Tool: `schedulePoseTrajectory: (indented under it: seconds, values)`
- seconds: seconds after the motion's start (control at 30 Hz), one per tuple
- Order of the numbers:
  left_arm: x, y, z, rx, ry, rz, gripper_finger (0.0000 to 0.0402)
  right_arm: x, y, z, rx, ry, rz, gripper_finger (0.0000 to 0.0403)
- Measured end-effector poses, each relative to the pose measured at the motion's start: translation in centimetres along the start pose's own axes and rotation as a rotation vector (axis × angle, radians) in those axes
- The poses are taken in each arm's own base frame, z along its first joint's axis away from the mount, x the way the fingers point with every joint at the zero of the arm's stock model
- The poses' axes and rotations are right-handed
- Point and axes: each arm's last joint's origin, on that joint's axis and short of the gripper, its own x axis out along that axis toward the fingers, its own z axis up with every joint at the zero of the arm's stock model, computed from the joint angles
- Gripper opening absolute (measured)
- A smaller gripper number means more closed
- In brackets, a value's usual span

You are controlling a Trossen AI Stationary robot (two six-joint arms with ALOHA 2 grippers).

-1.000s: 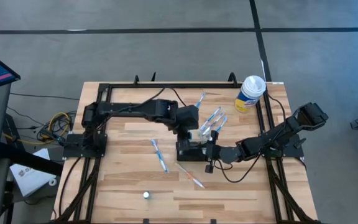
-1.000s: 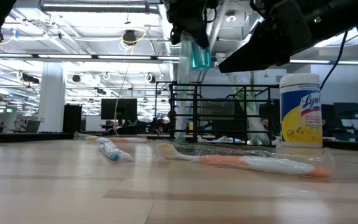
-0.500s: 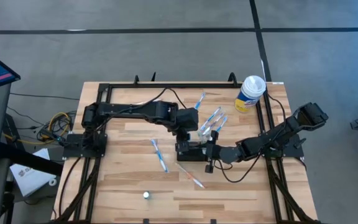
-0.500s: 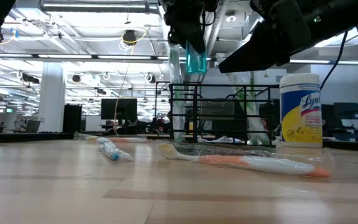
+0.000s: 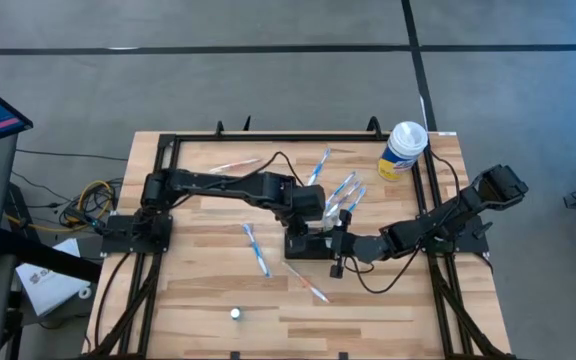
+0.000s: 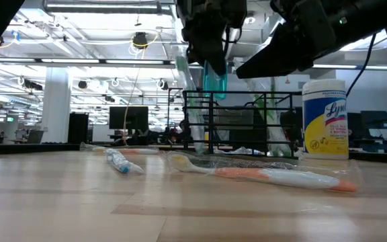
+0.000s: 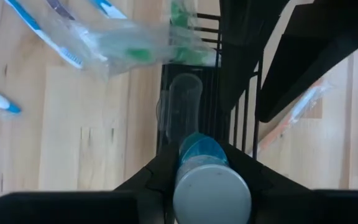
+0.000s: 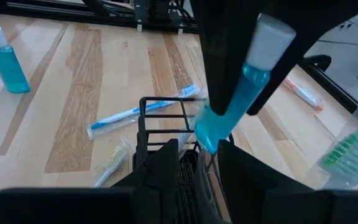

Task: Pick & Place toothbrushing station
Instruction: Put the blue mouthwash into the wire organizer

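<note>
My left gripper (image 7: 199, 167) is closing snugly on a blue-liquid bottle (image 8: 235, 99) with a grey cap, holding it near-upright with a slight tilt, cap end up, directly above the toothbrushing station (image 5: 306, 243). In the low view the bottle (image 6: 213, 70) is hanging from the left gripper (image 6: 205, 40) over the station's black wire frame (image 6: 237, 124). My right gripper (image 8: 194, 163) is hovering above the station's near end, fingers part open; the station is sitting on the bench (image 5: 208, 300) right under my left gripper. Its long axis is running from my right gripper toward the left arm side, slots facing up.

Counting loose wrapped toothbrushes on the bench in the high view: one blue toothbrush (image 5: 256, 249) just beside the station on the left-arm side, one orange toothbrush (image 5: 308, 283) in front of the station, one at the far edge (image 5: 230, 164), one (image 5: 317, 168) beyond my left gripper, and a cluster of three wrapped brushes (image 5: 343, 192) past my left gripper toward the right arm. One white-and-yellow wipes canister (image 5: 403, 149) is standing well apart near the far right corner. One second blue bottle (image 8: 4, 60) is showing in the right wrist view.
</note>
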Motion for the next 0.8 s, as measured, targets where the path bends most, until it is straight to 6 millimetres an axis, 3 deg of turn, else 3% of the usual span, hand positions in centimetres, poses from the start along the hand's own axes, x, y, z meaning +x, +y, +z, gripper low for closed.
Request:
schedulePoseTrajectory:
  seconds: [0.57, 0.8]
  values:
    - [0.0, -1.4, 0.1, 0.020, -0.023, -0.035, 0.0085, 0.0, 0.0, 0.0, -0.001, 0.001, 0.000, 0.0103]
    - [1.0, -1.6, 0.3, 0.026, -0.025, -0.038, 0.0085, 0.0, 0.0, 0.0, 0.000, 0.001, 0.000, 0.0103]
